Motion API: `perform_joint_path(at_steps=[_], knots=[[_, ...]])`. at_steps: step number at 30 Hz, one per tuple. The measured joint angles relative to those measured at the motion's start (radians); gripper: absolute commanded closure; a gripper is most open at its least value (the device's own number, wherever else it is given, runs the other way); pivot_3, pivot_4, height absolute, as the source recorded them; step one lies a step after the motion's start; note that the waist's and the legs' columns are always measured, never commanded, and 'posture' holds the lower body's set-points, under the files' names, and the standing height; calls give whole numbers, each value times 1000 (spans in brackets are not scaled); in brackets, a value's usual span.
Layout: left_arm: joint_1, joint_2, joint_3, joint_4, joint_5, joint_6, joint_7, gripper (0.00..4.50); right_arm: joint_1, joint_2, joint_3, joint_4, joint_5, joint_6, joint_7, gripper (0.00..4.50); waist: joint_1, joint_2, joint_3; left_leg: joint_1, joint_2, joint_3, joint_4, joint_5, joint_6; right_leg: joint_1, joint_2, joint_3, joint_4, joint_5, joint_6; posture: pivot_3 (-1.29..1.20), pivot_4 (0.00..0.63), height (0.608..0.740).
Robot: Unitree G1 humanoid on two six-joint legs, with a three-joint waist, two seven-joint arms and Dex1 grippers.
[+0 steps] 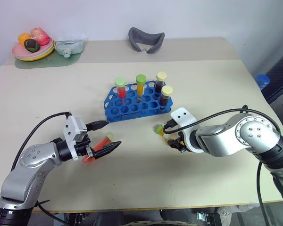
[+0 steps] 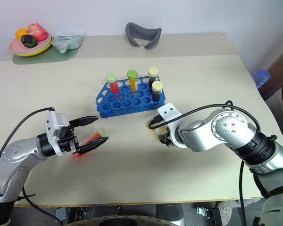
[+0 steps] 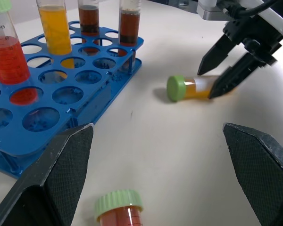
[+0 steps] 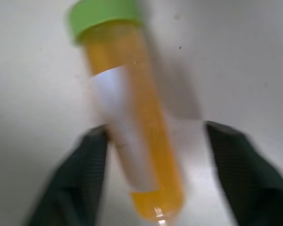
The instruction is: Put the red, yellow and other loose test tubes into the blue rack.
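Readable markings: one only. The red-liquid tube (image 3: 8,52) standing in the blue rack (image 3: 47,117) carries a printed graduation scale w/ the figure "45" near its top, seen in the left wrist view; other scale figures too small to make out. The lying orange-yellow tube (image 4: 132,127) has a white label patch, no legible writing on it. No brand names, signs or other text legible elsewhere.
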Motion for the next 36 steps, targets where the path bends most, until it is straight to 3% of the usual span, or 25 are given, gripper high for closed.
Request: perform_joint_path(at_steps=[19,23,24,36], knots=[[-20,-15,-21,-1,0,6,25,0,-15,105,-86,-3,-445,213,378,2281,-2,0,0,0,0,0,0,0,0,0,0,0,1,0,0,0,150,740],[-20,-16,-21,-2,0,6,30,0,-8,143,-122,1,-515,259,445,3582,-2,0,0,0,0,0,1,0,0,0,0,0,1,0,0,0,150,740],[-20,-16,-21,-3,0,6,30,0,-6,153,-135,1,-532,273,459,3716,-2,0,0,0,0,0,1,0,0,0,0,0,1,0,0,0,150,740],[-18,-21,-20,-4,0,4,37,0,23,242,-261,-60,-733,358,615,3716,-1,0,0,0,0,0,0,0,0,-1,0,0,1,0,0,0,150,740]])
